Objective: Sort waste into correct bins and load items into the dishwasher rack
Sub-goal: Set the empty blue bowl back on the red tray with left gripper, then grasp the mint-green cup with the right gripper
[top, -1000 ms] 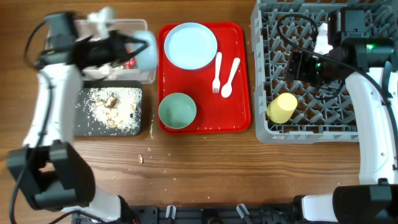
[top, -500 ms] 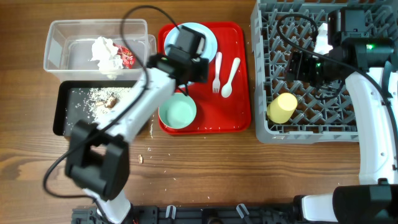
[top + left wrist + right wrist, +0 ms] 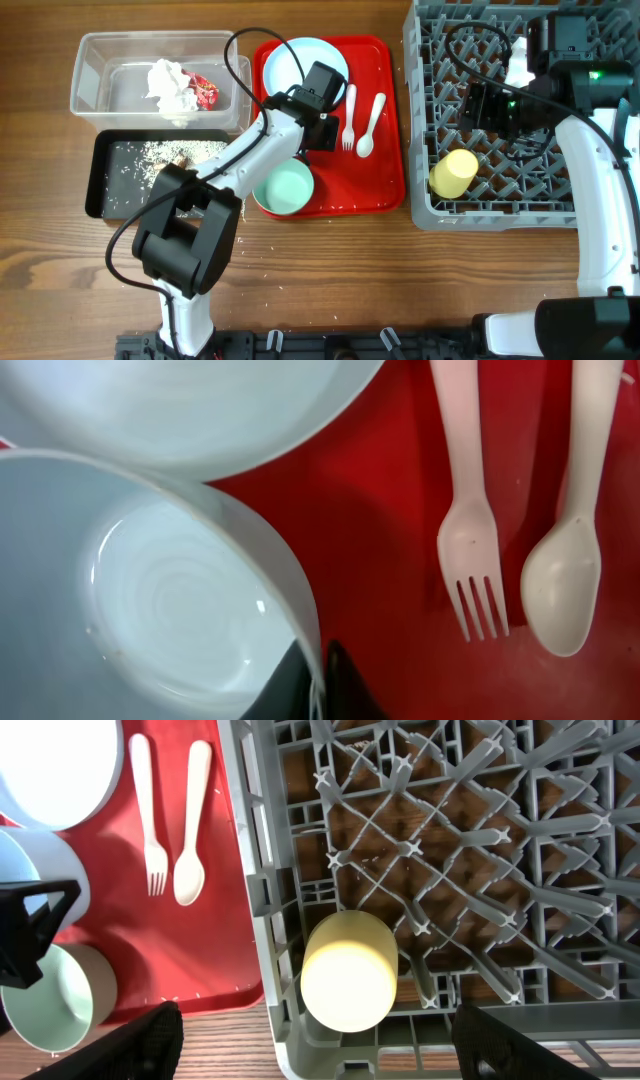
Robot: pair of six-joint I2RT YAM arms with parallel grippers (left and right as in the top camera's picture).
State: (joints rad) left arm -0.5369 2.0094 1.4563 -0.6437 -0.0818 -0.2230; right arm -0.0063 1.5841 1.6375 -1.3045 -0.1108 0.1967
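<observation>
My left gripper [image 3: 318,122] [image 3: 320,695] is shut on the rim of a pale blue bowl [image 3: 150,590] [image 3: 45,860] over the red tray [image 3: 385,180], just below the light blue plate [image 3: 300,62] [image 3: 180,400]. The white fork [image 3: 349,115] [image 3: 470,550] and spoon [image 3: 369,125] [image 3: 565,575] lie to its right. A mint bowl [image 3: 285,188] [image 3: 50,1000] sits at the tray's front left. My right gripper [image 3: 490,105] [image 3: 335,1045] is open above the grey dishwasher rack [image 3: 420,215], over the yellow cup [image 3: 453,172] [image 3: 348,970] lying in it.
The clear tub [image 3: 95,95] holds the white tissue [image 3: 170,85] and red wrapper [image 3: 204,92]. The black tray [image 3: 100,200] below it holds food scraps [image 3: 175,160] and crumbs. A few crumbs [image 3: 227,255] lie on the wooden table.
My left arm has swung right from over the clear tub to the red tray, carrying the pale blue bowl. The right arm has not moved.
</observation>
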